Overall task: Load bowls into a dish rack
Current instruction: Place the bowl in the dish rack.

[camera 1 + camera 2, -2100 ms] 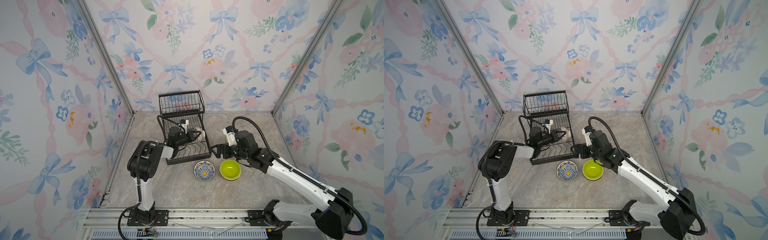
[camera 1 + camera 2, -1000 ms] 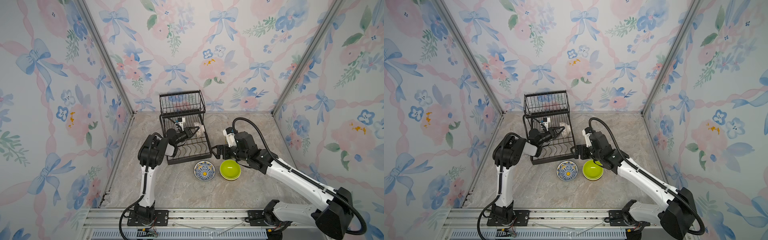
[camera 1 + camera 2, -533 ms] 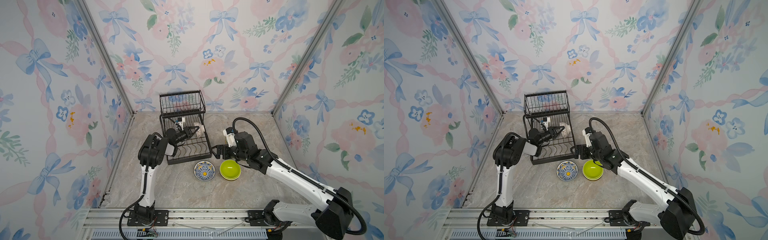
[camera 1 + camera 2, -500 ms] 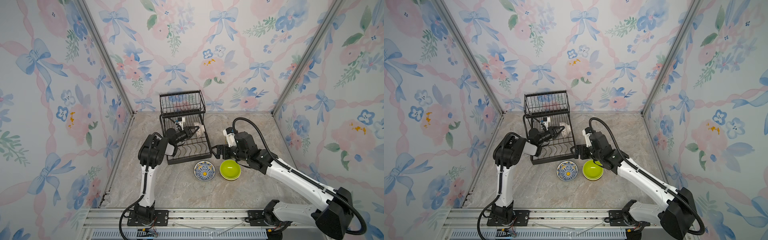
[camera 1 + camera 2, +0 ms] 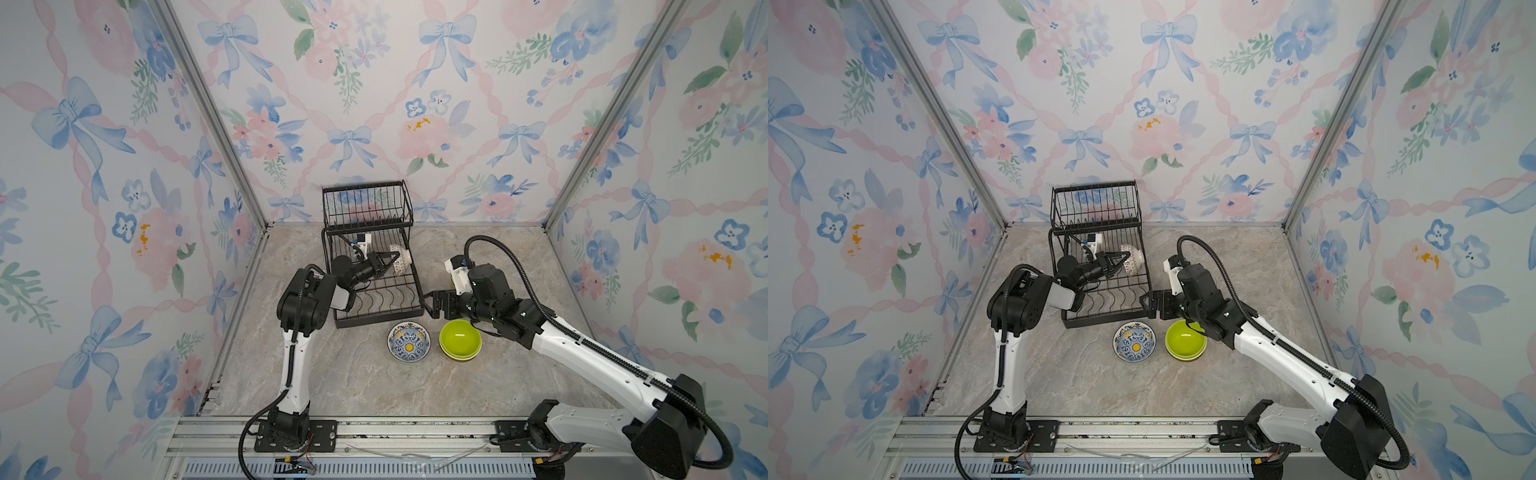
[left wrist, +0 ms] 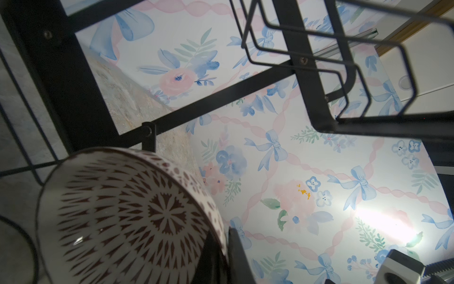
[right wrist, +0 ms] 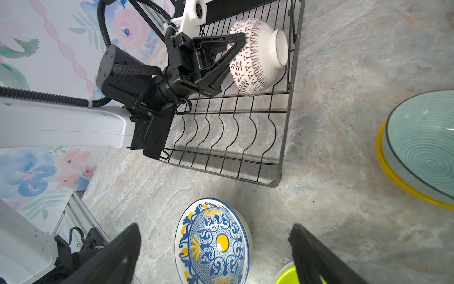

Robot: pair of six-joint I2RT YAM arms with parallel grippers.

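My left end effector (image 5: 390, 262) is pressed together on the rim of the patterned bowl (image 5: 401, 262), one finger inside the mouth and one outside, as the left wrist view shows. The bowl sits right at my fingertips, on their far side, at the right side of the rack (image 5: 378, 322), low in the long tray about midway along it and in front of the raised basket. It is tipped on edge. Its mouth faces back along my fingers toward my wrist and its foot points away, at the tray's right side rail, so its axis lies about level and in line with my reach. Its lowest edge is down near the tray wires, though I cannot tell whether it already rests on them or hangs just above. I judge that letting go turns on that gap, and on whether the rail (the foot is close to it) is near enough to prop the bowl so it does not roll onto its mouth. My right end effector (image 5: 430, 304) is spread wide and holds nothing. It hangs just off the rack's front right corner, well apart from the patterned bowl and much nearer the blue bowl (image 5: 409, 343) and the lime bowl (image 5: 460, 338), which sit upright on the surface (image 5: 353, 382).
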